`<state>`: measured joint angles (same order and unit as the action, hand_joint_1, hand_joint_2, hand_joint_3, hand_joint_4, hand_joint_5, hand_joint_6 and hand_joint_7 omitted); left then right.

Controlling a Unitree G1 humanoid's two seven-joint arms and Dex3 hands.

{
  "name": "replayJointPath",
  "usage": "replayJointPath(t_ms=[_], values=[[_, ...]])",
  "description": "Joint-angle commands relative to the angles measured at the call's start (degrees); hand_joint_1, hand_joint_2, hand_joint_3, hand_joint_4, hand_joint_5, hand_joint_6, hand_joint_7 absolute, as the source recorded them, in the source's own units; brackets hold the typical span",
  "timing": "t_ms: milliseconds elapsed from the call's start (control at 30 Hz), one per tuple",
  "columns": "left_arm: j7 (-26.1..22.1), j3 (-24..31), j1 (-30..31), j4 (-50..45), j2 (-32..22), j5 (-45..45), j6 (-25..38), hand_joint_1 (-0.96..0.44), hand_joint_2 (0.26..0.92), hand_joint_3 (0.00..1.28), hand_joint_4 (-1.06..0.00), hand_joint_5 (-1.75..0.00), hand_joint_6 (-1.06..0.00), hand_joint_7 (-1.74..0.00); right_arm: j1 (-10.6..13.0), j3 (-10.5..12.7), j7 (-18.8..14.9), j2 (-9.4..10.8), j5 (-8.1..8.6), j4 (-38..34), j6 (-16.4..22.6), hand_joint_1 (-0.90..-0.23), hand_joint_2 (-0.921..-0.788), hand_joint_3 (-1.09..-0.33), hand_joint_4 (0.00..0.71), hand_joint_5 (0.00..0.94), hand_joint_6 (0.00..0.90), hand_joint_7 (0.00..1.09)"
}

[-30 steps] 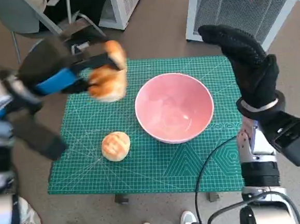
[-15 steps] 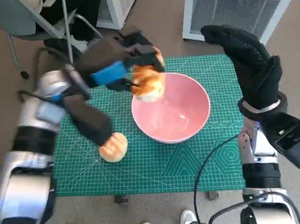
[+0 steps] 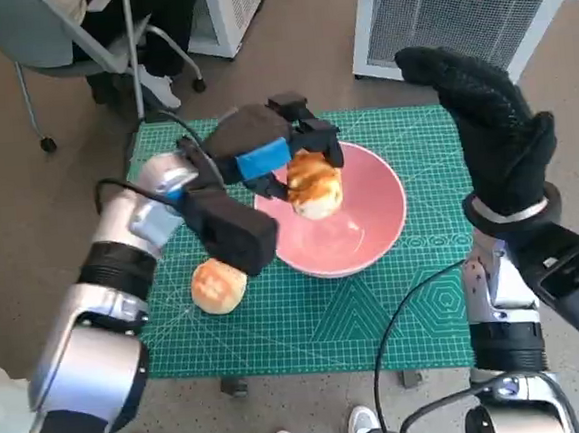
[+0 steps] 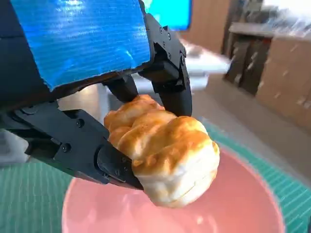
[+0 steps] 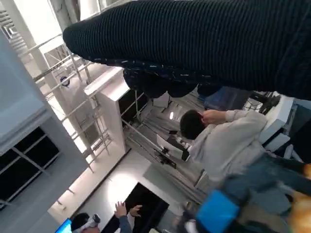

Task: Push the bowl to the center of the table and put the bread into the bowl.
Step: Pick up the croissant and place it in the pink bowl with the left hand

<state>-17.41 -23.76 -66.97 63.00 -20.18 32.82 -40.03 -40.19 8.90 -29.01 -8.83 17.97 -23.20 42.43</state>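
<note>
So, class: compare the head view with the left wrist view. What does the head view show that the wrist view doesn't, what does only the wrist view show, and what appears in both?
Only the head view shows the second bun lying on the green mat, the gloved right hand raised beside the bowl, holding nothing, and a chair on the floor.

Only the left wrist view shows, close up, black fingers pressing into the bun from both sides.

Both show the left hand holding a bun over the pink bowl.

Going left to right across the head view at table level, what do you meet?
Bread roll on the mat → bread held by the left robot hand over the pink bowl → right robot hand.
</note>
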Motion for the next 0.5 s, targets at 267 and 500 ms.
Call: replayJointPath(t_ms=[267, 500], values=[[-9.0, 0.9, 2.1, -7.7, -1.5, -2.4, 6.4, -0.21, 0.831, 0.0, -0.08, -0.01, -0.25, -0.04, 1.8, -0.3, 1.0, -0.2, -0.63, 0.8, -1.0, -0.539, -0.921, -0.847, 0.181, 0.019, -0.001, 0.56], [-10.9, 3.4, 6.7, -16.2, -5.4, -6.3, 4.7, -0.27, 0.817, 0.0, -0.08, -0.01, -0.26, -0.03, 1.7, -0.4, 0.9, -0.5, -0.84, 0.2, -0.9, -0.538, -0.921, -0.847, 0.18, 0.024, -0.001, 0.56]])
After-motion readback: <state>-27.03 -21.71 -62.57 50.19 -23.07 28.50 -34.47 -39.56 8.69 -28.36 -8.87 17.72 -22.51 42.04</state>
